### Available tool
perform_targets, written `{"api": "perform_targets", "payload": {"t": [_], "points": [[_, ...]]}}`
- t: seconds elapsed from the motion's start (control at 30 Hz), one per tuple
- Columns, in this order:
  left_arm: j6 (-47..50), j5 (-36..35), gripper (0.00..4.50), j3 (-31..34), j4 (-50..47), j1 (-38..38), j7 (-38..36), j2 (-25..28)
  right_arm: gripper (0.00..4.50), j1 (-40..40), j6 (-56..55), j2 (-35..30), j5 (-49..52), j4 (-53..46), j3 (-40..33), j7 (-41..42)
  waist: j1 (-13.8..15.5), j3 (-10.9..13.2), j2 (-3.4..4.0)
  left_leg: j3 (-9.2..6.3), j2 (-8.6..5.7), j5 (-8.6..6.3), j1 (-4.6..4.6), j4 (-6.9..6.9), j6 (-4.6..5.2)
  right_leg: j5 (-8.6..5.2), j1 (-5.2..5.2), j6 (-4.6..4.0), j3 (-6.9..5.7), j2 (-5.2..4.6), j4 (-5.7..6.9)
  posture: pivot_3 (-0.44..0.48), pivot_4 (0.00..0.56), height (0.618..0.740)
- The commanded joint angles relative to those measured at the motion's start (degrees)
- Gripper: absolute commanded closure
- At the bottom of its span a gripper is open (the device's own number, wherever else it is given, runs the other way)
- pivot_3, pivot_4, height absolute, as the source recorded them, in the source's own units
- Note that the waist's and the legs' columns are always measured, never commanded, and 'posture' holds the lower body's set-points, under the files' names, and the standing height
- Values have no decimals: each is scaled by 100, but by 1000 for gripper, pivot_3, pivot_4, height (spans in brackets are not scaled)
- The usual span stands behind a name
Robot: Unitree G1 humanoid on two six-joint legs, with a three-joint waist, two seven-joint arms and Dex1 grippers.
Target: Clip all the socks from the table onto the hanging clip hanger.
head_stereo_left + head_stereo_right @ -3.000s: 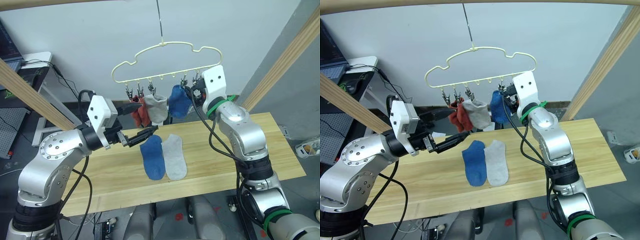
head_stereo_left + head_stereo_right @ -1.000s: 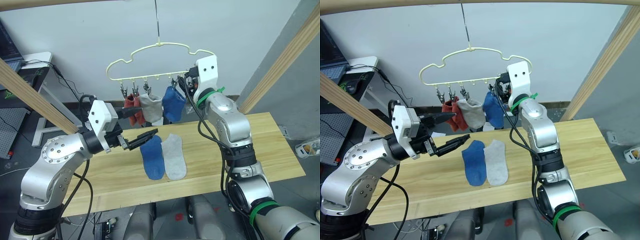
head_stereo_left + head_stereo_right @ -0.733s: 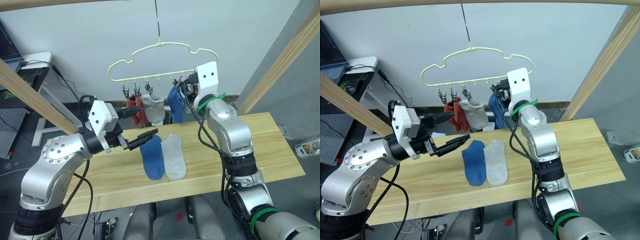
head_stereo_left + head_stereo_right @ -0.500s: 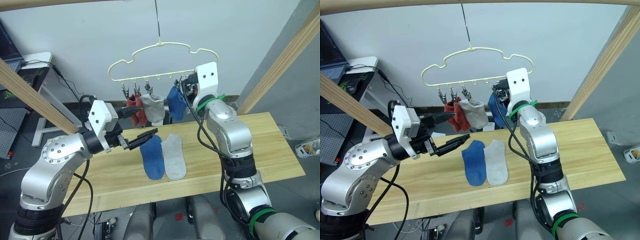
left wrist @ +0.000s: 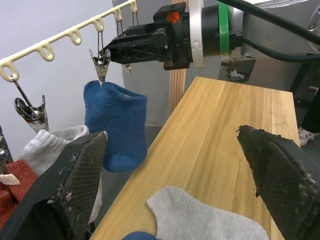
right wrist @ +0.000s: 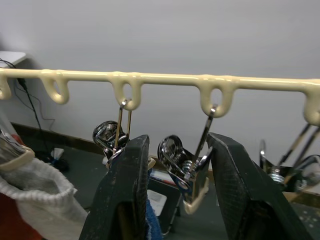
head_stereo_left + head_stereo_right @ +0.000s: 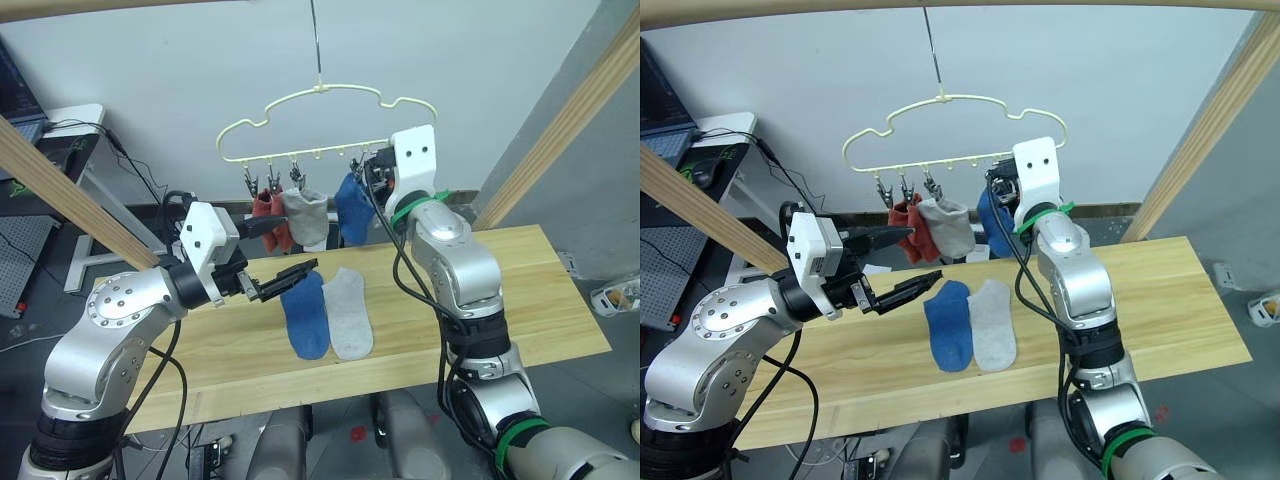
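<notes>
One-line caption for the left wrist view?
Open left gripper faces a blue ankle sock hanging from a silver clip, right gripper beside it, above the light wood table.

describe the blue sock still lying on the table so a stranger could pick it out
On the light wood table, two socks lie side by side near the middle. The blue sock is the one nearer the left gripper, touching the grey sock; the other blue one hangs clipped above.

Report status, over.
Left tool open, empty over table. Right tool open at hanger clips. Four socks hung; blue sock, grey sock on table.
</notes>
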Motion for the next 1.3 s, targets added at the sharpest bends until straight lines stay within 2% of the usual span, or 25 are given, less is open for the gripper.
{"api": "perform_targets", "payload": {"t": [0.03,0.3,0.9,1.3], "points": [[-92,7,0,23,-250,-5,-41,34,2627,119,50,-13,-131,-470,97,-95,-2,0,0,0,0,0,0,0,0,0,0,0,0,0,0,-119,250,740],[-93,18,0,23,-241,-6,-77,52,2627,225,136,103,-158,-576,127,-149,-5,0,0,0,1,0,0,1,0,0,0,0,0,0,1,-118,251,740],[-59,36,0,69,-320,62,-73,70,2627,-253,-692,82,-81,414,10,-30,-1,0,0,-1,1,0,0,-1,0,0,0,0,-1,0,-1,-98,254,740],[-57,46,0,93,-358,115,-57,69,2627,-318,-966,69,-102,574,5,15,-1,0,0,-1,1,0,0,-1,0,0,0,0,-1,1,-1,-97,253,740]]}}
